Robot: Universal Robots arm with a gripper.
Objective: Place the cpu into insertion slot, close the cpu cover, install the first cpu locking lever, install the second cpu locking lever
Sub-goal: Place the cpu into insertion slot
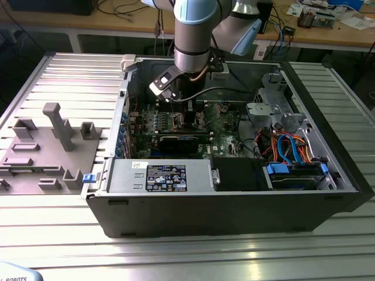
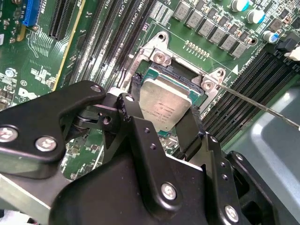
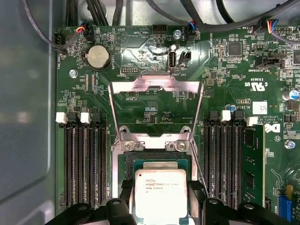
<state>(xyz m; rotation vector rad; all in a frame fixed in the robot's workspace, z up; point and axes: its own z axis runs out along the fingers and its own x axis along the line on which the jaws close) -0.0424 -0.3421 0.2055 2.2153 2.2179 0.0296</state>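
Holding the small flat square cpu [image 2: 165, 108] with its dull silver metal top calls for care; you should judge it light and rigid, smooth on top, with an underside that is likely fragile; take it only by two opposite edges; the black two-fingered gripper [image 2: 165, 99] is partly spread, its fingers [image 2: 190, 131] pinching exactly those edges; you will find the chip just over the dark square insertion slot [image 3: 161, 157] on the green board, in the upper middle of the exterior view; whether it is seated you cannot tell; the silvery hinged cpu cover [image 3: 154, 85] stands flipped open.
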